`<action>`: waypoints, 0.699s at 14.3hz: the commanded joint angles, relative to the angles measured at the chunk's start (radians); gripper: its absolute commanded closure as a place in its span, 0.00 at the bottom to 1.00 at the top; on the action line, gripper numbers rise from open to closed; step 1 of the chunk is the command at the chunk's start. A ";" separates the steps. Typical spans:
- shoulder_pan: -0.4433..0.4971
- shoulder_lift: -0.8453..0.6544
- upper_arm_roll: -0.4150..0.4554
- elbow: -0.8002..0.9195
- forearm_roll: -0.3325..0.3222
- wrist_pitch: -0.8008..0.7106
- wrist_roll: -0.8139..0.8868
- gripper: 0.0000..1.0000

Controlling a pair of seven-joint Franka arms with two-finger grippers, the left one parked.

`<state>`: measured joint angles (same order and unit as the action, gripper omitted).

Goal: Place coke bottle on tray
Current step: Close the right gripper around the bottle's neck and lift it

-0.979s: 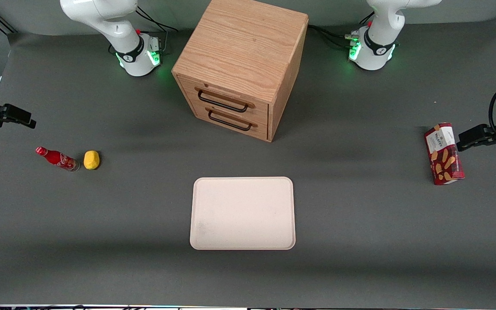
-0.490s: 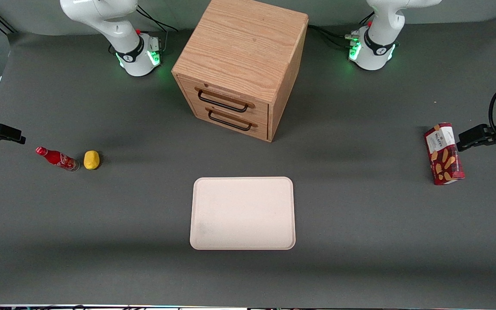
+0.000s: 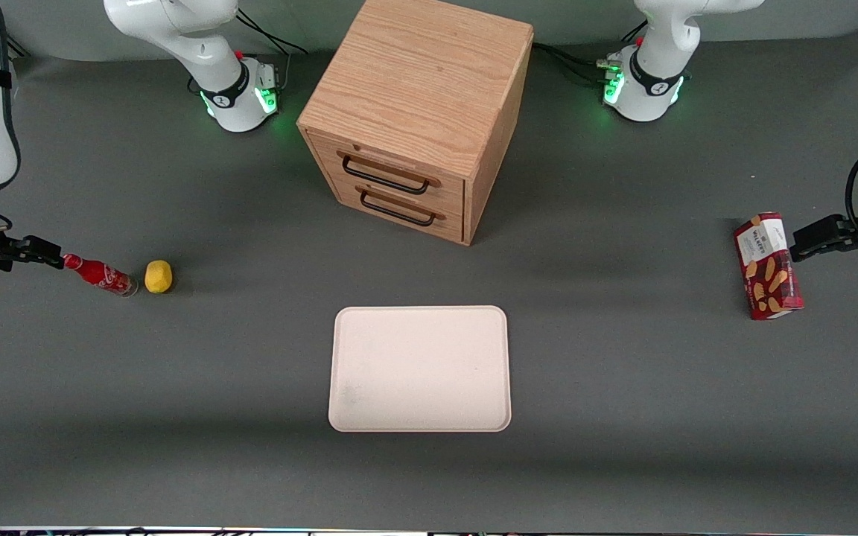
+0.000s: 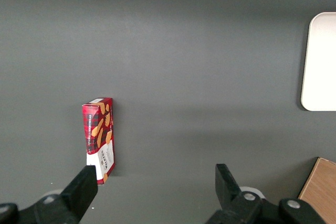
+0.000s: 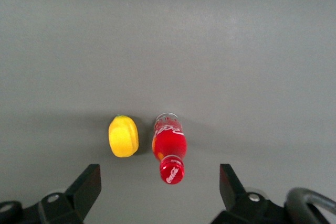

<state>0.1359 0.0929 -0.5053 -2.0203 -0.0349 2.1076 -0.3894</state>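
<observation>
Front view: the coke bottle (image 3: 99, 273) stands on the dark grey counter (image 3: 623, 387) toward the working arm's end, its red cap leaning toward that edge. The gripper (image 3: 48, 254) hangs higher than the cap, its dark fingertips only seeming to reach it in this view. A yellow lemon-like lump (image 3: 158, 276) sits just beside the bottle's clear base, toward the middle of the counter. The tray (image 3: 420, 368), pale cream-pink with a low rim, lies flat near the middle of the counter, nearer to the camera than the wooden drawer cabinet (image 3: 418, 112) and well apart from the bottle. A red snack box (image 3: 767, 266) lies toward the parked arm's end.

Right wrist view: the camera looks straight down on the coke bottle (image 5: 168, 147), whose cap points up at the lens. The bottle stands below the two fingers (image 5: 84, 187) of the gripper (image 5: 160, 184), which are spread wide and released, with clear counter showing between each finger and the bottle. Nothing is grasped. The yellow lump (image 5: 123, 136) lies just beside the bottle, a narrow strip of counter between them, and it too lies below the fingers.

Left wrist view: the snack box (image 4: 99, 138) lies on the counter, and two rounded corners of the tray (image 4: 318, 66) show well apart from it. The cabinet's wooden corner (image 4: 319, 192) shows too.
</observation>
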 commanded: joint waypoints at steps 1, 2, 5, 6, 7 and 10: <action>0.002 0.019 -0.033 -0.056 0.062 0.073 -0.095 0.00; 0.002 0.019 -0.038 -0.076 0.064 0.090 -0.103 0.00; 0.002 0.019 -0.039 -0.147 0.073 0.170 -0.105 0.00; 0.001 0.019 -0.041 -0.165 0.075 0.195 -0.106 0.00; 0.001 0.021 -0.041 -0.176 0.076 0.210 -0.106 0.00; -0.002 0.057 -0.051 -0.179 0.113 0.213 -0.143 0.00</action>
<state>0.1346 0.1258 -0.5405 -2.1929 0.0246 2.2983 -0.4673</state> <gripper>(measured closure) 0.000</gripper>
